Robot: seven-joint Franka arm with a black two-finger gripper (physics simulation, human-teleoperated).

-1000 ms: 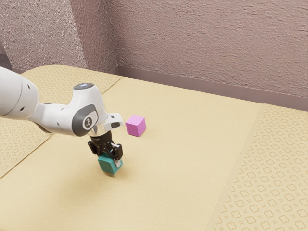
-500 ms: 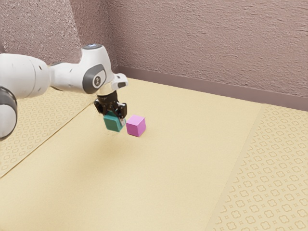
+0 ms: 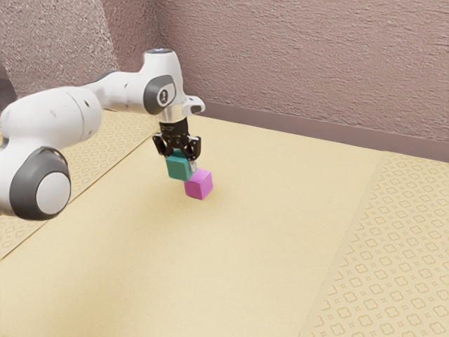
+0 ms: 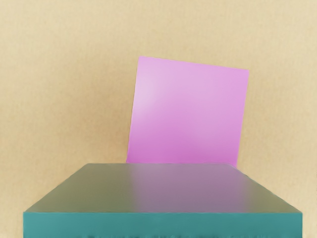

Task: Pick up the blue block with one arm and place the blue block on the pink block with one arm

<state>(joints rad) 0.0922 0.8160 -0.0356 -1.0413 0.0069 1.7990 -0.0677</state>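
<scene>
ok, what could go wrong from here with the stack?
1. The blue block, shut in the gripper, looks off-centre over the pink block: lowering now could clip its edge and shove it.
2. The wrist view shows the pink block turned against the held one, so it may land skewed and slip.

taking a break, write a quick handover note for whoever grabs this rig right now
Jaws: shut on the teal block, held off the table.
Pink block: on the table, just below the teal block and, by the wrist view, not squarely under it.
Done: pickup.
Left: line up over the pink block, lower, open the jaws.
</scene>
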